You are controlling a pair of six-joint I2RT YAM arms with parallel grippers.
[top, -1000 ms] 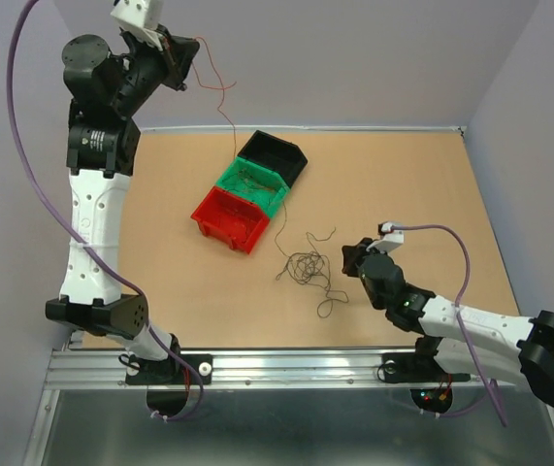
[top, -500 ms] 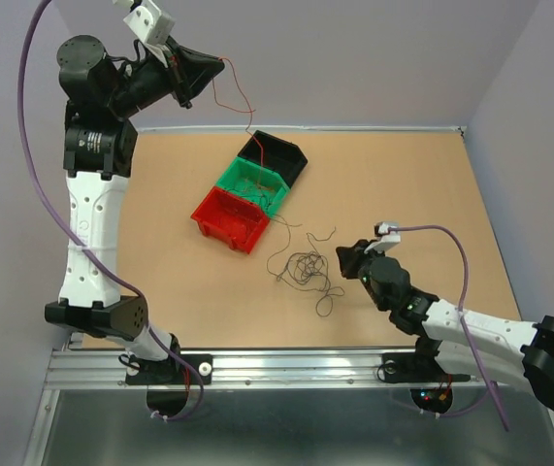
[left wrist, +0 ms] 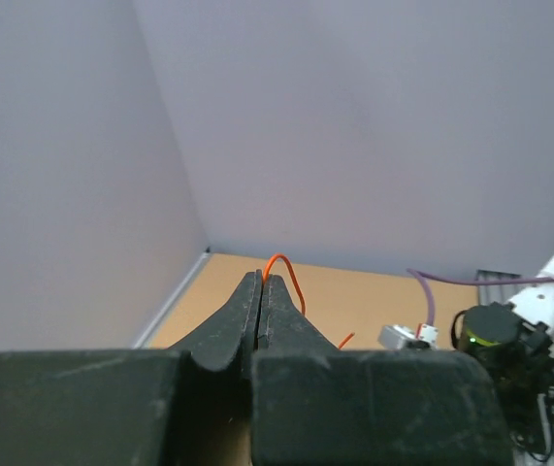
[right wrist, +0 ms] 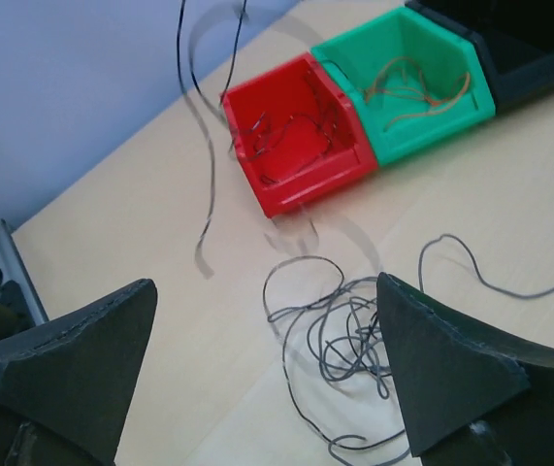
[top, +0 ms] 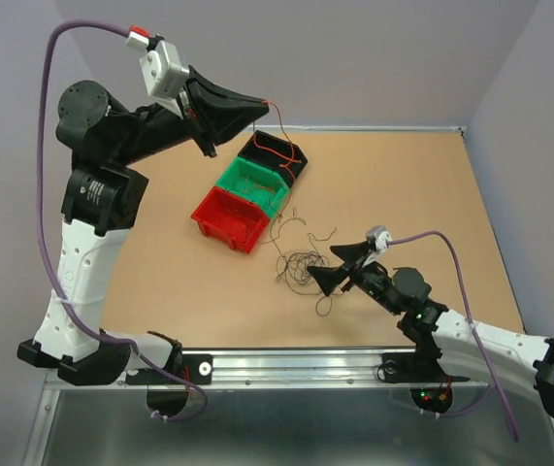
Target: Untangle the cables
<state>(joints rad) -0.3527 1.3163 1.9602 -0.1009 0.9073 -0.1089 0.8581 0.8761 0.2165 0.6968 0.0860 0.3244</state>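
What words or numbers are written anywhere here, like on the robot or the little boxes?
No text here can be read.
A tiny pale mark on the left arm's black joint: too small to read.
The red bin, green bin and black bin: no labels show.

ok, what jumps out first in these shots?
The left end effector, raised high at the back, is shut on a red wire dangling toward the black bin, last in a diagonal row with the green bin and red bin. Nearer, a dark wire tangle lies by the open right end effector.
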